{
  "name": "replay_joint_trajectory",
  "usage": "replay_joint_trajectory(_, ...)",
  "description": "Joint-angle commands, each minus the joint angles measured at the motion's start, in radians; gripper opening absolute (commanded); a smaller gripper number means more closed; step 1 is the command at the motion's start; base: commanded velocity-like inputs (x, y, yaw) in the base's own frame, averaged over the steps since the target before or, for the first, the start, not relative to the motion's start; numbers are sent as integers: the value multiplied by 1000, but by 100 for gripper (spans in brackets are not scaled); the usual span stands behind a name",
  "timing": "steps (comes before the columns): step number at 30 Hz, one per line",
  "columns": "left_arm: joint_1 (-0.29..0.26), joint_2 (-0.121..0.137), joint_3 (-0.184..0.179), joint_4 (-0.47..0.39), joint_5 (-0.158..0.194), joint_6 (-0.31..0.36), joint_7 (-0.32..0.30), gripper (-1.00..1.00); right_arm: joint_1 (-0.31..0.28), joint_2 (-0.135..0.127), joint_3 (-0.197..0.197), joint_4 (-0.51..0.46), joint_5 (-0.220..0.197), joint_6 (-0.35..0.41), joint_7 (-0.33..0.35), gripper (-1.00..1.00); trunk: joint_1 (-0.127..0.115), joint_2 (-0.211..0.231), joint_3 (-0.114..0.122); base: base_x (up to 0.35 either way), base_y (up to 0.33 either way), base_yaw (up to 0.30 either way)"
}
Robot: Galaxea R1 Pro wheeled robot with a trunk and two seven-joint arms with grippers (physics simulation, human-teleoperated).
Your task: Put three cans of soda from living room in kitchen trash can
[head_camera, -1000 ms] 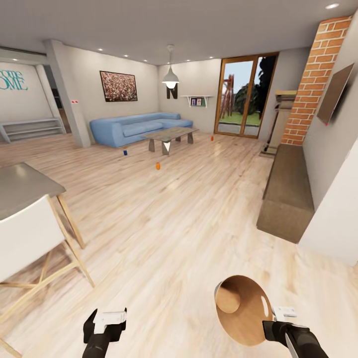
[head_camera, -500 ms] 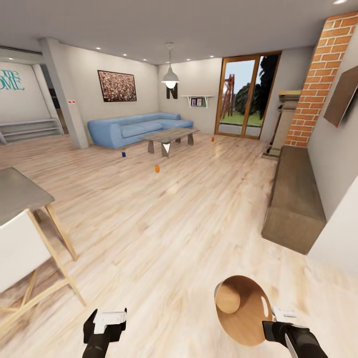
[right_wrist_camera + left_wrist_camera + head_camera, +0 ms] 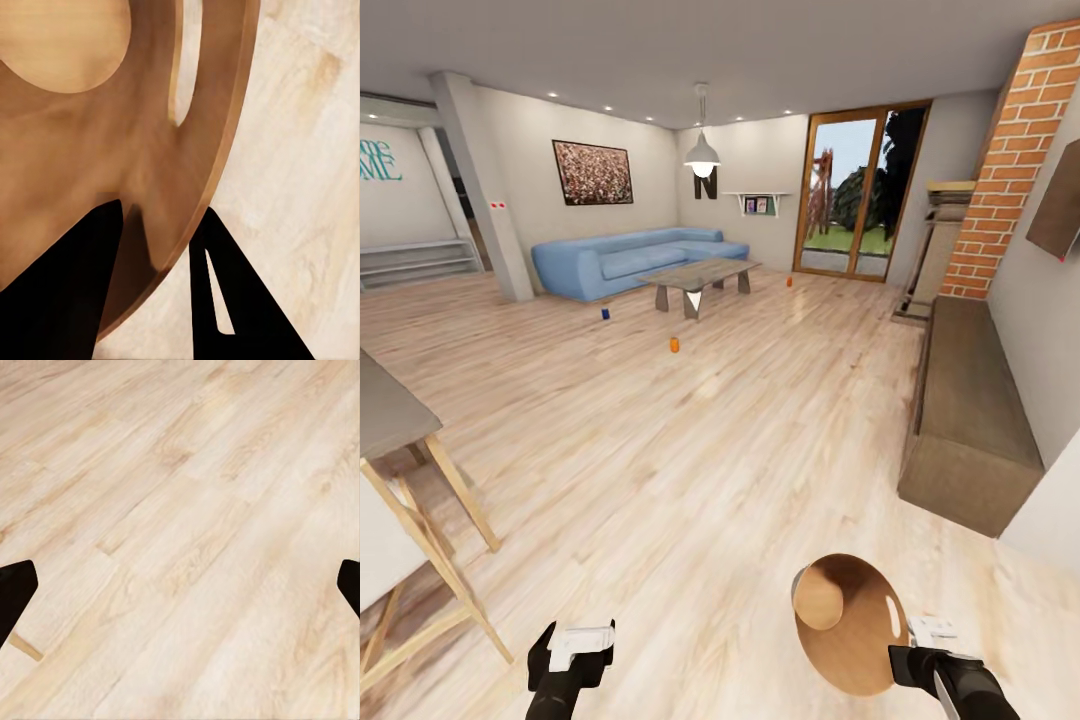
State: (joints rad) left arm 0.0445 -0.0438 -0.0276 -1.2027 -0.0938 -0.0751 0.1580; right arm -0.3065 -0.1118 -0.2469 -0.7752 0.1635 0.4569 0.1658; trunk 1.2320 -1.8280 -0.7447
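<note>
Rolling fwd into the living room: sofa, low table & cans sit a bit nearer than 1 s ago, chair slides off to the side; both arms hold the same pose.
R pincer (image 3: 154, 247) clenched on the rim of the tash can (image 3: 850, 625), which hangs tipped, mouth toward the camera, one finger inside the wall, one outside. L pincer (image 3: 572, 648) released, nothing between its fingers, over bare wood floor (image 3: 187, 525). Far ahead of both pincers, on the floor: orange can (image 3: 674, 345), blue can (image 3: 605, 313) near the blue sofa (image 3: 630, 260), 2nd orange can (image 3: 789, 282) by the glass doors (image 3: 855, 195); low table (image 3: 700, 277) between them.
</note>
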Motion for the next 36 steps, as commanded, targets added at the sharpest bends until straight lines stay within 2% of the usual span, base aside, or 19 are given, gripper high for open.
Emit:
replay_joint_trajectory(1,0,0,0,0,0,0,0,100,0,0,0,-1,-9,0,2,-100,0,0,0,327,0,0)
replay_joint_trajectory(10,0,-1,1,3,0,1,7,100,0,0,0,-1,-9,-3,2,-100,0,0,0,327,0,0)
replay_joint_trajectory(16,0,-1,1,52,2,-1,9,100,0,1,0,-1,-9,-3,1,-100,0,0,0,327,0,0)
replay_joint_trajectory(36,0,0,2,58,7,-1,-1,100,0,-1,0,-1,-9,-3,1,-100,0,0,0,327,0,0)
